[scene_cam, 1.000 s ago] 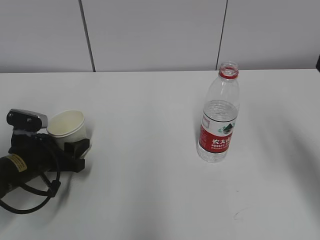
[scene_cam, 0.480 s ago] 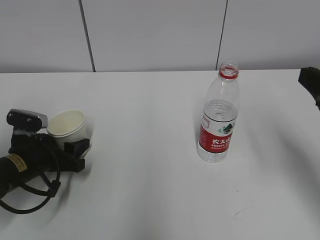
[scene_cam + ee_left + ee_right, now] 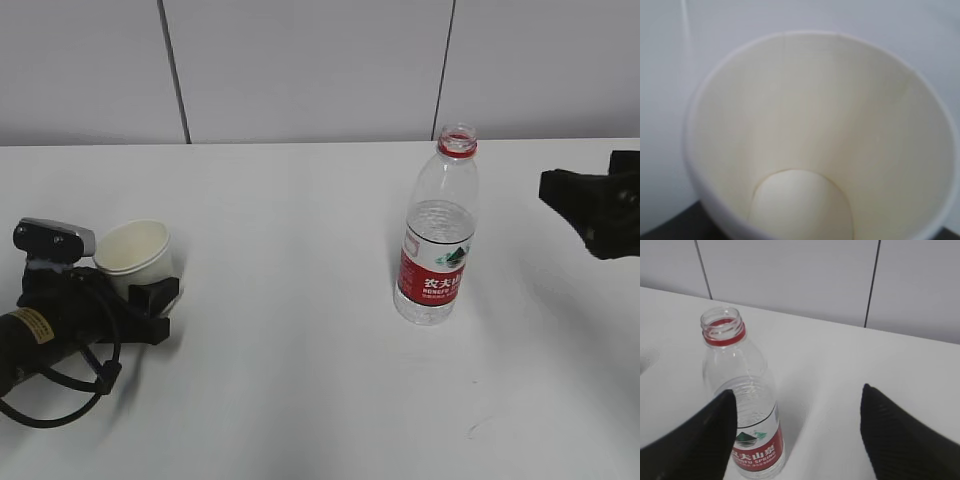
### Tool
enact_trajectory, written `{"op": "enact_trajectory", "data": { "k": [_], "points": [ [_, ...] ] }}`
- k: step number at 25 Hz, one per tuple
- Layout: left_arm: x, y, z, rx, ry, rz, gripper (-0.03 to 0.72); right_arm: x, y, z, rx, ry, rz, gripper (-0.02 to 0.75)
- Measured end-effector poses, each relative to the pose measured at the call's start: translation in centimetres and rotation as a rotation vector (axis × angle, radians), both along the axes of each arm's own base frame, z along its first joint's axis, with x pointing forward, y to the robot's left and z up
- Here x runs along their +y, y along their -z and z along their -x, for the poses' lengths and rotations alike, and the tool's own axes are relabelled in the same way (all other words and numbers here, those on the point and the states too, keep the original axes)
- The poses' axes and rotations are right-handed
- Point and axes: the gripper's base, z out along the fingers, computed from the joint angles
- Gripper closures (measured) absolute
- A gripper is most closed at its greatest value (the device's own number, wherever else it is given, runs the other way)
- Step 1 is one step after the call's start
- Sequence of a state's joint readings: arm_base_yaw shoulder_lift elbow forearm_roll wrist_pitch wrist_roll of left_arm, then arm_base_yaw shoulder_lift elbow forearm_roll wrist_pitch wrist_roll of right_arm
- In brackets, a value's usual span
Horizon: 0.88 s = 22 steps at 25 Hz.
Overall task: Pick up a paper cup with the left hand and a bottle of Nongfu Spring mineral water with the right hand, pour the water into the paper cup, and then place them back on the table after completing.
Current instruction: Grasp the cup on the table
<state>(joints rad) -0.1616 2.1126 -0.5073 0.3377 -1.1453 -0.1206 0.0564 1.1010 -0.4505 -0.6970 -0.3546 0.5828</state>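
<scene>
Now, by label:

Paper cup (image 3: 137, 257): lower left of the exterior view, upright on the tabletop (image 3: 300, 400), mouth open; fills the left wrist view (image 3: 815, 145), pale and dry inside, round base visible at lower centre.

Left claw (image 3: 150, 297): low at the left edge of the exterior view, set around the cup's lower wall, one black finger showing on the cup's right side; closed on the cup or merely around it, cannot tell.

Left hand (image 3: 45, 320): lying low along the tabletop, yellow sticker and looped black cables at lower left, silver-grey block on top.

Bottle (image 3: 437, 240): right of centre in the exterior view, upright, cap off, red neck ring, red label; lower left of the right wrist view (image 3: 742, 410).

Water (image 3: 438, 225): clear, level just above the label.

Right claw (image 3: 797, 440): spread wide, dark fingers at lower left and lower right of the right wrist view, holding nothing, bottle beside the left finger.

Right hand (image 3: 600, 210): right edge of the exterior view, apart from the bottle.
</scene>
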Motion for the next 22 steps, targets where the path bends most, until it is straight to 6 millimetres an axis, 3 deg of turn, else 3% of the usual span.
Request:
{"op": "enact_trajectory", "data": {
  "k": [9,15,22],
  "points": [
    [0.0,0.0,0.0,0.0,0.0,0.0,0.29,0.9,2.9,-1.9,0.08,-0.08,-0.028,0.167],
    [0.0,0.0,0.0,-0.001,0.0,0.001,0.291,1.5,3.8,-2.5,0.079,-0.146,-0.06,0.099],
    [0.0,0.0,0.0,-0.001,0.0,0.001,0.291,2.3,5.5,-3.4,0.096,-0.21,-0.126,0.086]
  ]
}}
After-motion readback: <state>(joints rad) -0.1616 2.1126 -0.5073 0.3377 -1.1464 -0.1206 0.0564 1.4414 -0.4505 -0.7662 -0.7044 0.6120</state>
